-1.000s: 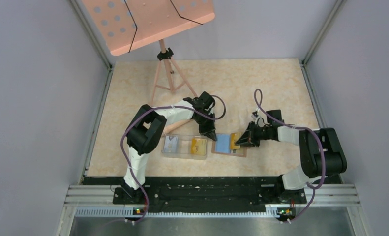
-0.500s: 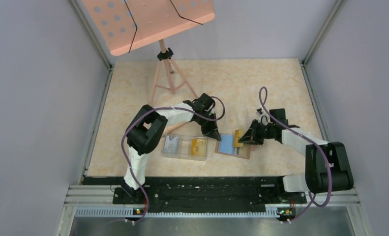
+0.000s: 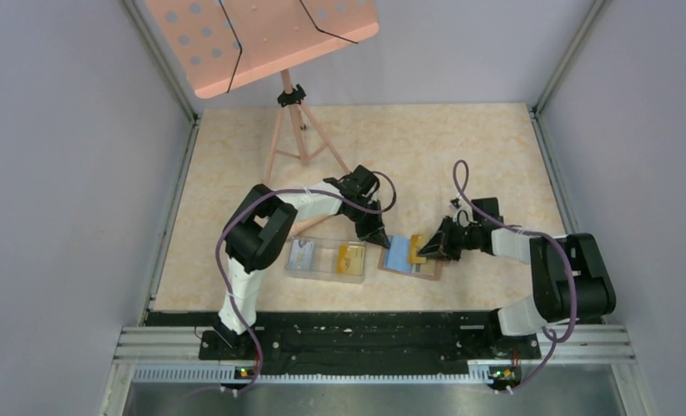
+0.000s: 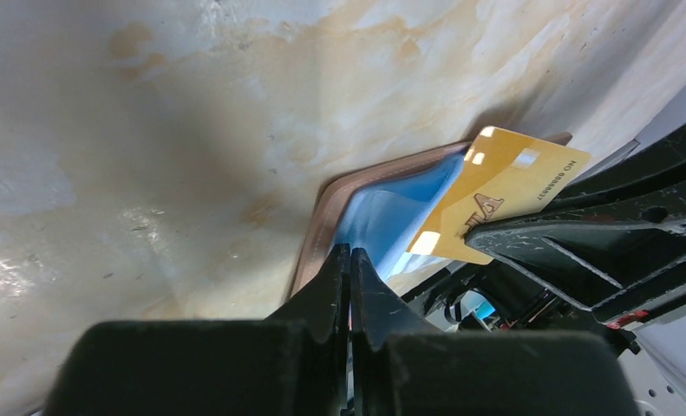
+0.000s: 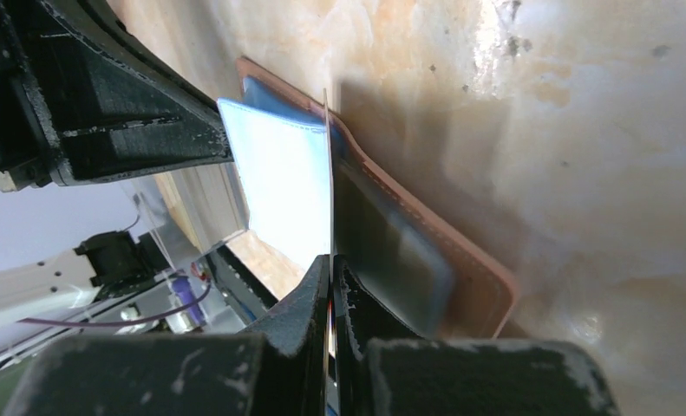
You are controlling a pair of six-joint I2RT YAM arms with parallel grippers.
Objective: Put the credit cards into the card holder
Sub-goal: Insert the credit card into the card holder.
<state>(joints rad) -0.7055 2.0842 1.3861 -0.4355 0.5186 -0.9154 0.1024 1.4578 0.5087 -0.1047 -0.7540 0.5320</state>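
The brown card holder (image 3: 426,269) lies open on the table, its blue lining (image 3: 397,254) facing up. My left gripper (image 3: 379,239) is shut at the holder's left edge, pinching the lifted blue flap (image 4: 389,212). My right gripper (image 3: 423,250) is shut on a yellow-orange credit card (image 3: 416,249), holding it on edge over the middle of the holder. The left wrist view shows this card (image 4: 506,186) tilted above the lining. The right wrist view shows it edge-on (image 5: 328,173), its far edge against the holder (image 5: 473,273) beside the flap (image 5: 278,178).
A clear tray (image 3: 323,270) left of the holder contains a pale grey-blue card (image 3: 301,253) and another yellow-orange card (image 3: 350,256). A pink music stand on a tripod (image 3: 289,139) stands at the back. Grey walls enclose the table.
My right gripper drew back a little to the right with the card, then came left again over the holder. The left gripper shifted slightly right onto the holder's edge.
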